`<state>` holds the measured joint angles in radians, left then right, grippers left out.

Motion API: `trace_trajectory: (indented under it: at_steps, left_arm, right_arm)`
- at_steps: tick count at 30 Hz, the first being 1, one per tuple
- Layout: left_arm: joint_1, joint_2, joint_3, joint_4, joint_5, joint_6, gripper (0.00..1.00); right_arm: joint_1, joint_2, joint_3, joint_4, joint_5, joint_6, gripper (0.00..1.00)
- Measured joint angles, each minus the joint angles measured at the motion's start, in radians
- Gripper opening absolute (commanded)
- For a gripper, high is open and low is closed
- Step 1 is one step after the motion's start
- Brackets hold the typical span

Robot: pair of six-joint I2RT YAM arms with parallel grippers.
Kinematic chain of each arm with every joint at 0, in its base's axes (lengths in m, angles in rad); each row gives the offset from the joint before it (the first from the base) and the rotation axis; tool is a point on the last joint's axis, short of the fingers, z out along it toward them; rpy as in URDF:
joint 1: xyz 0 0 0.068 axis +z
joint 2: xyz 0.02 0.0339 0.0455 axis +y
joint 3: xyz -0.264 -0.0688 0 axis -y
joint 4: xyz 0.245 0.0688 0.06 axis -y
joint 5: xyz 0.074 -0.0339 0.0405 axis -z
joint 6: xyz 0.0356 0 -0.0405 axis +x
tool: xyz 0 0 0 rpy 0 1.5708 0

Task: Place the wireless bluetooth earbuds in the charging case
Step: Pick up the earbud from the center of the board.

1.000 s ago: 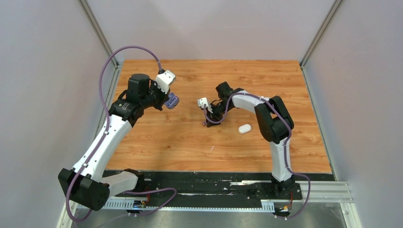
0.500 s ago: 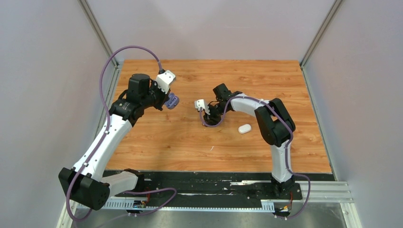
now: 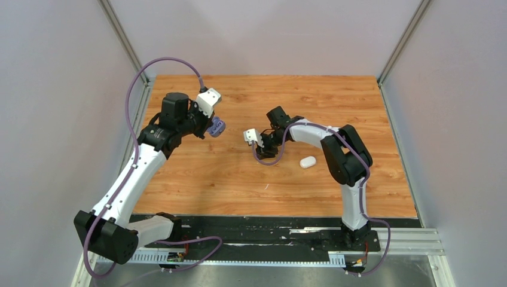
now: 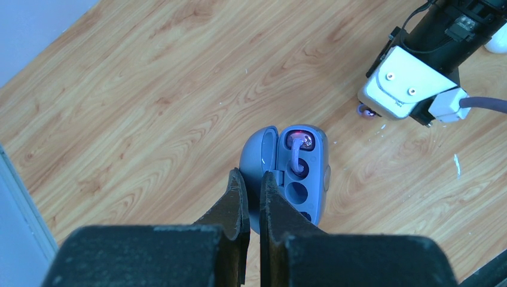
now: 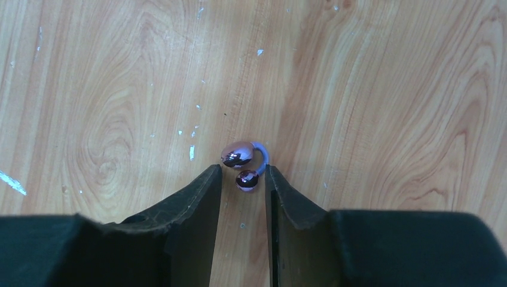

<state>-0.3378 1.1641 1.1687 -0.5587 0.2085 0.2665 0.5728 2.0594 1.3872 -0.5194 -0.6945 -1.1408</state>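
Purple glossy hooked earbud (image 5: pixel 244 165) sits between the right gripper's (image 5: pixel 243 174) narrowly parted jaws, ungripped. The left gripper (image 4: pixel 252 179) pinches the open purple oval charging case (image 4: pixel 296 173) by its lid.

Table (image 3: pixel 239 173): orange-brown wood grain, small white flecks. Walls (image 3: pixel 54 89): pale grey. Arms (image 3: pixel 134 179): white links, black joints, purple cables. Left gripper (image 4: pixel 251 200): black fingers. Open case (image 4: pixel 287 173): muted blue-purple, dark sockets, a pink-lit bud (image 4: pixel 299 143) in the top one. Right gripper (image 5: pixel 243 179): black fingers. Earbud (image 5: pixel 242 160) between them: glossy dark purple, paler lilac hook. Closed case (image 3: pixel 308 162): plain white. Base rail (image 3: pixel 269 230): black and silver.
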Motion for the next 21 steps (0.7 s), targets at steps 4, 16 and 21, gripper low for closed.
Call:
trace_trajectory:
  at_steps: [4, 16, 21]
  left_arm:
    - [0.000, 0.001, 0.000, 0.000, 0.000, 0.000, 0.00]
    - [0.000, 0.001, 0.000, 0.001, 0.002, 0.000, 0.00]
    - [0.000, 0.010, 0.000, 0.006, 0.012, -0.013, 0.00]
  right_arm:
    - [0.015, -0.002, 0.000, -0.003, 0.022, -0.024, 0.24]
    - [0.033, -0.048, -0.066, 0.052, 0.075, -0.064, 0.00]
    - [0.035, -0.160, -0.221, 0.164, 0.145, -0.029, 0.00]
